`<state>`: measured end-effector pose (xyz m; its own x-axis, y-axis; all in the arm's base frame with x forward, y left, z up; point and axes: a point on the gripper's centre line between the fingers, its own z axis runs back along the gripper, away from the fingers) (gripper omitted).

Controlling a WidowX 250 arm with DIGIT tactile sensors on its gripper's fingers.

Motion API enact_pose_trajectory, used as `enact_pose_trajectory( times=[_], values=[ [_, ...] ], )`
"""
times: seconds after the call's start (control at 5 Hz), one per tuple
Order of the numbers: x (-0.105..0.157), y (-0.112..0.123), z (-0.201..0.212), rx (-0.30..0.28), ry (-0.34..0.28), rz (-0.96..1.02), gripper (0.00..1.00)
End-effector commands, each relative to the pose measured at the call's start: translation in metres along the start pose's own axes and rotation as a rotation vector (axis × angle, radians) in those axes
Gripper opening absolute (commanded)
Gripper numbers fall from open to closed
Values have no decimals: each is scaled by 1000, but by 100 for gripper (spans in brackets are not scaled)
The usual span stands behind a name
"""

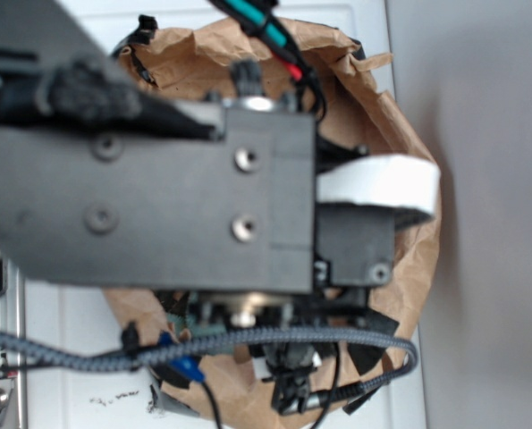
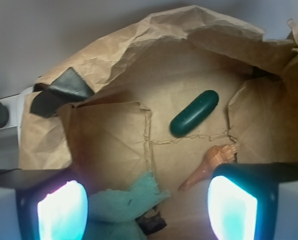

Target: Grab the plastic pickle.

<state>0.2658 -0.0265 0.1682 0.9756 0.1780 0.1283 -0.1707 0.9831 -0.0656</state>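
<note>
1. the smooth dark green capsule-shaped plastic pickle (image 2: 194, 113) lies on the floor of the crumpled brown paper bag (image 2: 138, 55), toward the far right of that floor, tilted so one rounded end points far-right and the other near-left.
2. the claw (image 2: 147, 207) hangs above the bag with both fingers (image 2: 62, 210) spread wide and nothing between them; it is released, and the pickle sits farther off than the gap, well apart from either finger.
3. the pickle looks hard, light and glossy, so it probably will not squash but could slip or roll out of a pinch near its rounded ends.
4. the best hold seems to be across the short width at mid-length, fingers square to its long axis.
5. the orange-brown pointed spiral seashell (image 2: 209, 167) lies near the pickle's near side, not touching it; the fuzzy teal cloth (image 2: 121, 205) lies nearer, to the left.
6. in the exterior view the black robot arm (image 1: 158, 188) covers the bag's inside, so the pickle is hidden there.
</note>
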Motion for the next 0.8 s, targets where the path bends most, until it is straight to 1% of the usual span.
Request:
enact_pose_trajectory(
  times=[0.0, 0.2, 0.4, 0.6],
  values=[
    [4, 2, 15, -13, -51, 7, 100],
    [28, 2, -39, -24, -76, 60, 100],
    [43, 5, -69, -53, -69, 68, 100],
    [44, 12, -94, -60, -70, 46, 100]
  ],
)
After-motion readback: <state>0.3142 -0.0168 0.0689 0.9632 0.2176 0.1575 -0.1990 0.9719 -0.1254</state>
